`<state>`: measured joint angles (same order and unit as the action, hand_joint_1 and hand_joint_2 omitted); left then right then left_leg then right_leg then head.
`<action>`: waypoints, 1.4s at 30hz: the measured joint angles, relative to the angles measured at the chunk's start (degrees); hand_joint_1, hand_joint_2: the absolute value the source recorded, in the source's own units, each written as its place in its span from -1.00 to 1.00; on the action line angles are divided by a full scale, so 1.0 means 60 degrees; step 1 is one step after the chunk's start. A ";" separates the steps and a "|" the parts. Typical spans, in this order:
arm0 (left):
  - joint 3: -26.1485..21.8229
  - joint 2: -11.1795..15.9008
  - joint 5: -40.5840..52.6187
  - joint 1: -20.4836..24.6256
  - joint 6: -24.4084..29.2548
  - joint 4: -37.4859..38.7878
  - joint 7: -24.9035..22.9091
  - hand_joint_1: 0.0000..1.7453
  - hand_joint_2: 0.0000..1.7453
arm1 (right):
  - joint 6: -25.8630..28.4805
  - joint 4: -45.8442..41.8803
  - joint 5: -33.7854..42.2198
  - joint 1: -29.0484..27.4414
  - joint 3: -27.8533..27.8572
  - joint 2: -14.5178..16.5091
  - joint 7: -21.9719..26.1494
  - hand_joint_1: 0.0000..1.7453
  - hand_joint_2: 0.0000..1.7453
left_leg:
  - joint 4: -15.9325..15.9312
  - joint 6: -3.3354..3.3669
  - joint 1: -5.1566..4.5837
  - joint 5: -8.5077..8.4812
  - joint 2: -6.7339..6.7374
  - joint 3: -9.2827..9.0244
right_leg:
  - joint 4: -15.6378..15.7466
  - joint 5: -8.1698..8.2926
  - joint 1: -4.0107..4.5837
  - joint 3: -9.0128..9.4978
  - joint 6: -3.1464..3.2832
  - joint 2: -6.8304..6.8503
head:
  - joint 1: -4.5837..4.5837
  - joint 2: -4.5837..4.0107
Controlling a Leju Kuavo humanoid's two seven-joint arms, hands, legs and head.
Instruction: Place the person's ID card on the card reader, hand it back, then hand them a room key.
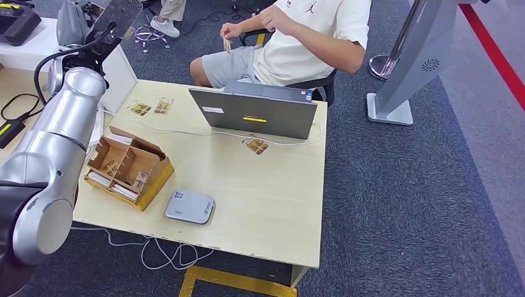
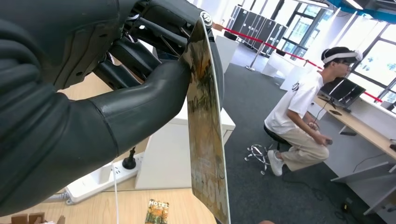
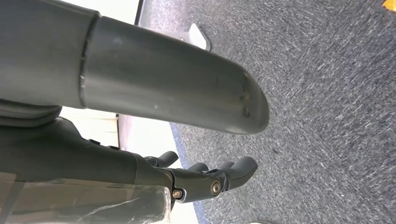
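Silver and close to the head camera, the left arm [image 1: 46, 161] rises along the desk's left side to the left hand [image 1: 108, 28], raised high beyond the far left corner. From the head view its grasp is hard to read; the left wrist view shows the thumb [image 2: 140, 105] and dark fingers [image 2: 140, 56] clamped on a room key card [image 2: 205, 140] seen edge-on (printed face worn and yellowish). Below it, 1 hotel card [image 2: 157, 212] lies on the desk [image 1: 272, 204]. The head view adds the grey card reader [image 1: 189, 206] near the front edge, a cardboard organiser [image 1: 129, 167] holding cards, a laptop [image 1: 254, 111], and a seated person [image 1: 297, 43] holding a small card [image 1: 227, 45]. The right hand [image 3: 205, 179] hangs over carpet, fingers loosely curled on nothing.
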<state>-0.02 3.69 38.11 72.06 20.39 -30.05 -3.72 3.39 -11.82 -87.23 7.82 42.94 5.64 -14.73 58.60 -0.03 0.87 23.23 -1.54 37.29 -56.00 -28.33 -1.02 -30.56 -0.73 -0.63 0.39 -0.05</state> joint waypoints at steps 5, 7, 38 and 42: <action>-0.0048 -0.0089 0.0002 0.0120 -0.0023 0.0225 0.0028 1.00 1.00 | 0.0000 0.0001 -0.0001 -0.0009 -0.0056 0.0000 0.0000 -1.00 -1.00 | -0.0003 0.0000 0.0000 0.0000 0.0003 0.0000 | 0.0000 -0.0001 0.0000 -0.0002 0.0001 -0.0002 | 0.0004 -0.0002; -0.0051 -0.0112 -0.0003 0.0129 -0.0054 0.0289 0.0068 1.00 1.00 | 0.0000 0.0001 -0.0001 -0.0016 -0.0063 0.0000 -0.0002 -1.00 -1.00 | -0.0004 0.0000 0.0000 0.0000 0.0004 0.0000 | 0.0000 -0.0001 0.0000 -0.0002 0.0001 -0.0002 | 0.0003 0.0000; -0.0056 -0.0304 -0.0012 0.0155 -0.0143 0.0550 0.0139 1.00 1.00 | 0.0000 0.0000 -0.0001 -0.0040 -0.0076 0.0000 -0.0001 -1.00 -1.00 | -0.0011 -0.0001 -0.0003 0.0002 0.0051 -0.0003 | -0.0003 0.0000 -0.0001 -0.0017 0.0001 -0.0048 | 0.0005 -0.0001; -0.0056 -0.0308 0.0004 0.0155 -0.0190 0.0554 0.0139 1.00 1.00 | 0.0000 0.0001 -0.0001 -0.0041 -0.0081 0.0000 0.0000 -1.00 -1.00 | -0.0011 -0.0002 -0.0004 0.0002 0.0056 -0.0003 | -0.0003 0.0000 -0.0002 -0.0018 0.0001 -0.0053 | 0.0004 -0.0001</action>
<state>-0.35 1.85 38.13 72.98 19.25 -26.73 -2.89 3.39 -11.82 -87.23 7.58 42.46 5.64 -14.73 58.54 -0.04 0.85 23.24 -1.20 37.27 -56.02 -28.33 -1.03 -30.67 -0.72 -0.95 0.41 -0.06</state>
